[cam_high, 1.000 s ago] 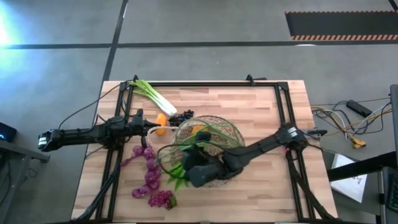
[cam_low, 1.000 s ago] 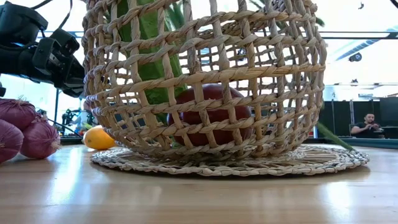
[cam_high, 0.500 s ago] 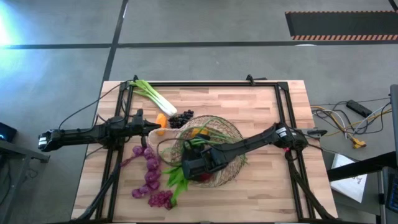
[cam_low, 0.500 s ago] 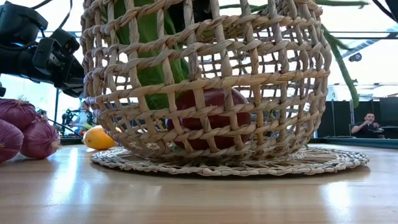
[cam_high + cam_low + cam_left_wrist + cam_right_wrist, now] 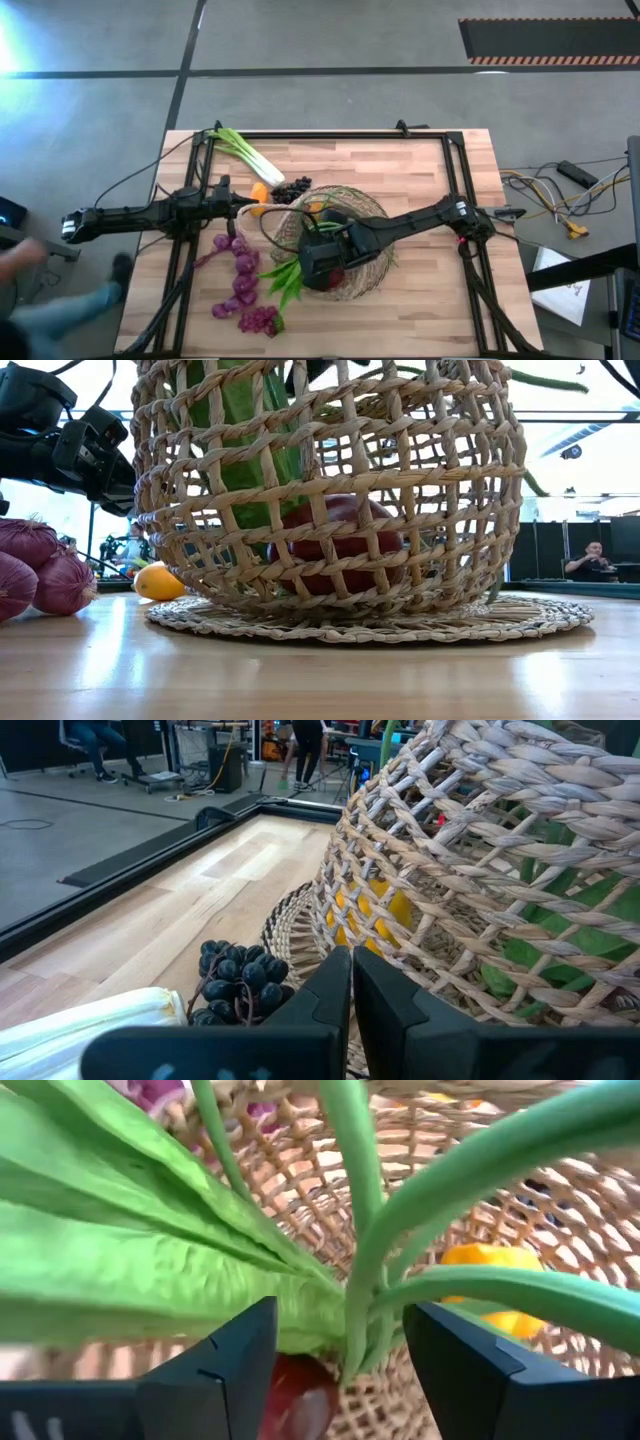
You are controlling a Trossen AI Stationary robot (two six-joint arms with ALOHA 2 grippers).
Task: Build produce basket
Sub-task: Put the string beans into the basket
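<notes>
The wicker basket [image 5: 335, 240] stands on a round woven mat [image 5: 540, 615]. It holds a red apple [image 5: 340, 545], an orange piece [image 5: 490, 1280] and the long green leaves [image 5: 150, 1280], whose tips stick out over its near-left rim [image 5: 280, 282]. My right gripper [image 5: 340, 1370] hangs open over the basket, its fingers on either side of the leaf stalks. My left gripper [image 5: 350, 990] is shut beside the basket's left wall. The leek [image 5: 245, 155], grapes [image 5: 290, 190], an orange piece [image 5: 258, 192], purple bunches [image 5: 240, 270] and a pink-red bunch [image 5: 260, 320] lie on the table. My right gripper has the leaves' stalks [image 5: 350, 1315] between its open fingers, coming from above into the basket; I cannot tell whether either finger touches them. My left gripper's shut fingertips [image 5: 345, 960] stand level against the basket's lower left wall [image 5: 330, 910]; I cannot tell whether they touch it.
A pale cream piece [image 5: 100, 1020] lies just beside my left gripper. Black frame rails [image 5: 190, 230] run along the table's sides. Bare wood lies to the basket's far right [image 5: 420, 170]. A person [image 5: 50, 290] moves past the table's near-left corner; cables [image 5: 560, 195] lie off the right edge.
My right gripper has moved lower over the basket's opening. The leaves' thin stalks swung up outside the basket's right wall. The basket stayed upright. A person has come into view at the near left.
</notes>
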